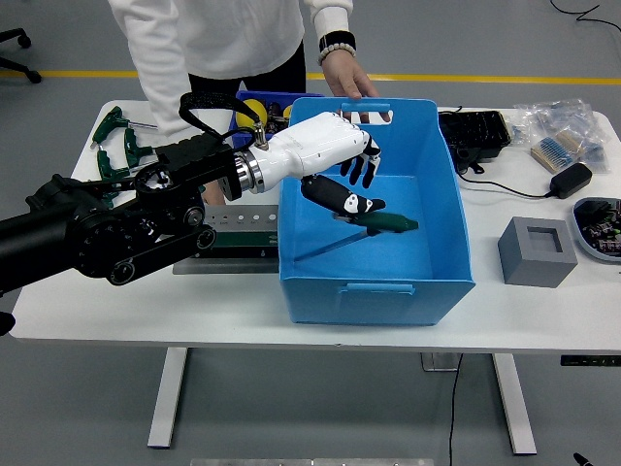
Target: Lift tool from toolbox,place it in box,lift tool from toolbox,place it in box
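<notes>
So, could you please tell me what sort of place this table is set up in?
Probably a robotics lab or workshop: a white bench table on a grey floor with a yellow line, hand tools and a bag of electronic parts lying about.

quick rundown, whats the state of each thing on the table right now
left hand: open, fingers spread over the box
green-handled tool: released, lying tilted inside the box
blue box: upright, open top
tool rack: on the table left of the box
person's hand: resting on the box's far rim
</notes>
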You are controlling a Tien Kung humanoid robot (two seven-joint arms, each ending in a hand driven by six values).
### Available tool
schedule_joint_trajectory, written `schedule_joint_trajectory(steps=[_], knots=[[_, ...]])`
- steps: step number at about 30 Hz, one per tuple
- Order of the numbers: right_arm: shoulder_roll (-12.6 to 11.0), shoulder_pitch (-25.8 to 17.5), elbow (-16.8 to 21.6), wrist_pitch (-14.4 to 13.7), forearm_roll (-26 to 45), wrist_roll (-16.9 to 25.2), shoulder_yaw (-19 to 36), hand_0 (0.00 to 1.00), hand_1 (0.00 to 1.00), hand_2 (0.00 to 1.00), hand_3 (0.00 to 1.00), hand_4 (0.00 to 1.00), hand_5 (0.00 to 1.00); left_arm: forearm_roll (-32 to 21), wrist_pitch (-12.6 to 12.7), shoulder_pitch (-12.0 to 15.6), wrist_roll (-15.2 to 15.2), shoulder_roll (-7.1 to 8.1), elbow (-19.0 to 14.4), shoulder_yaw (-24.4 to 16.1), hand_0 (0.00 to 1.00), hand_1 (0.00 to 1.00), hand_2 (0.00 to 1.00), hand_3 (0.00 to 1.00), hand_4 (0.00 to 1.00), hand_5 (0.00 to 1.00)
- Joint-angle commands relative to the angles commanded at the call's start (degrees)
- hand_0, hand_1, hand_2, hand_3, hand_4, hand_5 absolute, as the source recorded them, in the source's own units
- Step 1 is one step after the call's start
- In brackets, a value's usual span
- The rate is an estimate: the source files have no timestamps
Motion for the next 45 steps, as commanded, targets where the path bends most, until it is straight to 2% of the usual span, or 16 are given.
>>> schedule_joint_trajectory(steps=[3, 5, 11, 14, 16, 20, 21, 22, 27, 28, 33, 34, 35, 39, 40, 45], knots=[[-0.1, 0.2, 0.0, 0.0, 0.3, 0.1, -0.2, 0.716, 0.699, 0.759, 0.678, 0.927, 0.804, 0.1, 0.4, -0.2, -0.2, -0.40, 0.7, -0.3, 0.416, 0.501, 0.624, 0.648, 0.834, 0.557], [-0.1, 0.2, 0.0, 0.0, 0.3, 0.1, -0.2, 0.716, 0.699, 0.759, 0.677, 0.927, 0.803, 0.1, 0.5, -0.2, -0.2, -0.51, 1.0, -0.5, 0.438, 0.533, 0.664, 0.650, 0.805, 0.556], [-0.1, 0.2, -0.1, -0.1, 1.1, 0.4, -0.6, 0.715, 0.700, 0.759, 0.678, 0.927, 0.803, 0.9, -0.2, 0.2, 0.6, 0.03, 1.4, -1.9, 0.440, 0.543, 0.664, 0.658, 0.811, 0.574], [-0.1, 0.2, -0.1, 0.0, 1.3, 0.4, -0.7, 0.715, 0.700, 0.759, 0.678, 0.927, 0.803, 2.8, -1.2, 0.6, 1.6, 0.78, 1.4, -2.8, 0.440, 0.543, 0.664, 0.658, 0.811, 0.574], [0.0, 0.1, -0.1, 0.0, 1.5, 0.4, -0.8, 0.715, 0.699, 0.759, 0.680, 0.927, 0.803, 5.0, -1.9, 0.8, 2.1, 1.54, 1.5, -3.4, 0.438, 0.530, 0.623, 0.614, 0.822, 0.599], [0.0, -0.1, -0.2, 0.0, 1.4, 0.4, -0.7, 0.715, 0.699, 0.759, 0.680, 0.927, 0.803, 7.8, -3.4, 1.8, 2.8, 3.29, 2.3, -5.3, 0.438, 0.530, 0.623, 0.614, 0.822, 0.599], [0.0, -0.1, -0.2, 0.0, 1.3, 0.4, -0.7, 0.715, 0.699, 0.759, 0.680, 0.927, 0.803, 8.2, -3.8, 2.2, 3.2, 3.74, 2.6, -5.9, 0.438, 0.530, 0.623, 0.614, 0.822, 0.599], [0.0, -0.1, -0.2, 0.0, 1.3, 0.3, -0.6, 0.715, 0.700, 0.758, 0.678, 0.927, 0.803, 8.6, -4.3, 2.5, 3.7, 4.10, 2.9, -6.5, 0.452, 0.530, 0.607, 0.629, 0.864, 0.709], [0.1, -0.3, -0.2, 0.0, 1.2, 0.3, -0.5, 0.715, 0.700, 0.758, 0.678, 0.927, 0.803, 11.2, -7.5, 4.1, 7.1, 5.80, 5.3, -9.6, 0.452, 0.530, 0.607, 0.629, 0.864, 0.709], [0.2, -0.3, -0.2, 0.0, 1.2, 0.3, -0.5, 0.714, 0.700, 0.758, 0.679, 0.927, 0.802, 11.2, -8.0, 4.3, 7.5, 6.09, 5.7, -10.1, 0.497, 0.561, 0.615, 0.626, 0.878, 0.844], [0.3, -0.4, -0.2, 0.0, 1.0, 0.2, -0.4, 0.714, 0.700, 0.758, 0.679, 0.927, 0.802, 11.8, -11.8, 5.4, 9.6, 7.69, 7.4, -10.5, 0.497, 0.561, 0.615, 0.626, 0.878, 0.844], [0.3, -0.4, -0.2, 0.0, 1.0, 0.2, -0.4, 0.717, 0.699, 0.758, 0.679, 0.926, 0.801, 12.0, -12.3, 5.5, 9.8, 7.90, 7.5, -10.3, 0.550, 0.577, 0.611, 0.552, 0.884, 0.867], [0.3, -0.5, -0.2, 0.0, 0.9, 0.2, -0.3, 0.717, 0.699, 0.758, 0.679, 0.926, 0.801, 12.2, -12.7, 5.6, 10.0, 8.06, 7.5, -10.1, 0.550, 0.577, 0.611, 0.552, 0.884, 0.867], [0.3, -0.5, -0.2, 0.0, 0.9, 0.2, -0.3, 0.717, 0.699, 0.758, 0.679, 0.926, 0.801, 12.2, -14.6, 6.2, 10.9, 8.56, 7.3, -9.4, 0.550, 0.577, 0.611, 0.552, 0.884, 0.867], [0.3, -0.5, -0.2, 0.0, 1.0, 0.2, -0.4, 0.718, 0.699, 0.758, 0.677, 0.926, 0.802, 12.3, -15.1, 6.3, 11.1, 8.63, 7.2, -9.2, 0.604, 0.604, 0.620, 0.513, 0.891, 0.888], [0.3, -0.5, -0.2, 0.0, 1.2, 0.3, -0.5, 0.718, 0.699, 0.758, 0.677, 0.926, 0.802, 12.8, -17.7, 6.5, 11.8, 8.85, 7.2, -8.2, 0.604, 0.604, 0.620, 0.513, 0.891, 0.888]])
